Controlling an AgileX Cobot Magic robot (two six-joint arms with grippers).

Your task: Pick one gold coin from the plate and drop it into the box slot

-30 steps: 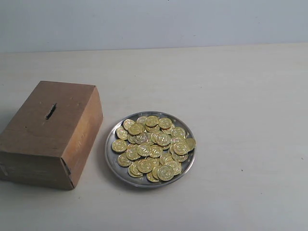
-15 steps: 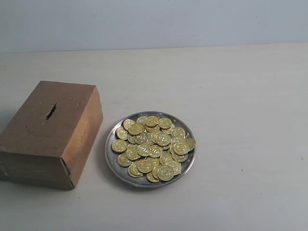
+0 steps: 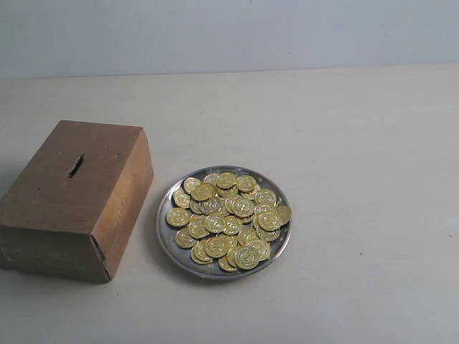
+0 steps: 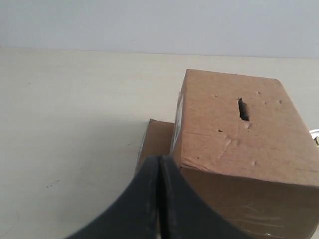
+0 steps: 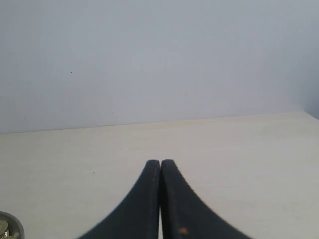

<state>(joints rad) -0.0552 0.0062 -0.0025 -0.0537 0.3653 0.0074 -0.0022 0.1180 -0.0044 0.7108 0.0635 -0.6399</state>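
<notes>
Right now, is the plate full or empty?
Full: overlapping gold coins cover the plate nearly to its rim.

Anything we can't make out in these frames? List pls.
- Exterior view: no arm is in frame, so where the left gripper and right gripper sit over the table is unknown.
- Coins: embossing too small to read. The lower layers on the plate are hidden by the top ones.
- Box: the slot shows only dark, so the contents are unseen.
- Right wrist view: plate mostly cut off by the frame edge.
</notes>
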